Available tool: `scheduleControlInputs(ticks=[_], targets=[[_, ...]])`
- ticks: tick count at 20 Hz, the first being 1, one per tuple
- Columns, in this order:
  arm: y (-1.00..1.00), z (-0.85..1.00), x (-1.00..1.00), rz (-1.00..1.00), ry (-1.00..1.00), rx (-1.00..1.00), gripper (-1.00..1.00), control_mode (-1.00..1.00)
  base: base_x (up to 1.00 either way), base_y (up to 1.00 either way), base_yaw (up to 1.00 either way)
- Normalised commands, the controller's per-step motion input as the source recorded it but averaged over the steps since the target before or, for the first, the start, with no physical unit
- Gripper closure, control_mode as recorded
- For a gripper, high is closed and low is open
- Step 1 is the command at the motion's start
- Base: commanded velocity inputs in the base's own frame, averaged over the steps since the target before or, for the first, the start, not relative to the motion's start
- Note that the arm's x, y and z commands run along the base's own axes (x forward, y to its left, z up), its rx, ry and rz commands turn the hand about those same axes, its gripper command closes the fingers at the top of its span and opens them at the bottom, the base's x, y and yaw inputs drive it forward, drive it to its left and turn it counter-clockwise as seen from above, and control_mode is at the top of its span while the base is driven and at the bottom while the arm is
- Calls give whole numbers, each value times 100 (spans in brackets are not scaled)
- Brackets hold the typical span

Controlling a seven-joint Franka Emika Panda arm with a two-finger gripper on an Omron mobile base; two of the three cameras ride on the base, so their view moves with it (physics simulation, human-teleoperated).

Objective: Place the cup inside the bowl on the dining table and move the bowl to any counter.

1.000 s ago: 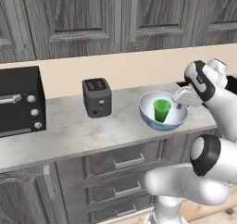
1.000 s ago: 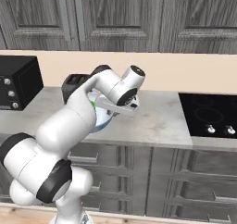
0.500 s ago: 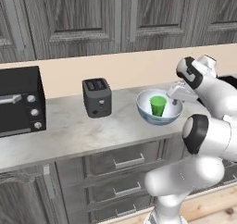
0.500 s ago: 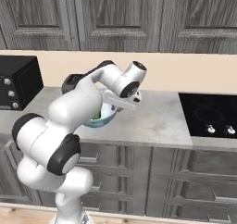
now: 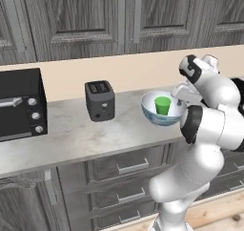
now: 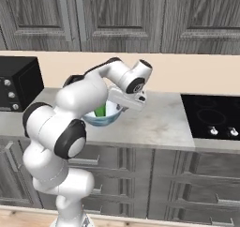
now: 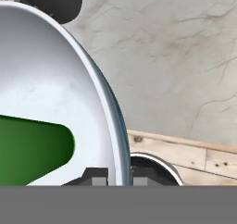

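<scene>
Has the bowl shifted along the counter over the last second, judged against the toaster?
Yes, a little: in the left base view the bowl sits farther back and a little nearer the toaster than before, with the cup inside and the gripper on its rim.

White arm folded forward, gripper [image 7: 116,176] nearly closed, fingers straddling a thin rim

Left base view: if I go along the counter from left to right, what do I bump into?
Black toaster oven → dark toaster → bowl with the green cup standing inside it → tool pinching the bowl's right rim.
</scene>
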Motion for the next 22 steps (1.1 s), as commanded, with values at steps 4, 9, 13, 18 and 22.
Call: scheduleControlInputs(ticks=[4, 9, 13, 18, 22], targets=[[0, -32, 9, 0, 0, 0, 100, -100, 0, 0, 0], [0, -32, 20, 0, 0, 0, 100, -100, 0, 0, 0], [0, -18, 32, 0, 0, 0, 100, -100, 0, 0, 0], [0, -11, 41, 0, 0, 0, 100, -100, 0, 0, 0], [0, -24, 12, 0, 0, 0, 100, -100, 0, 0, 0]])
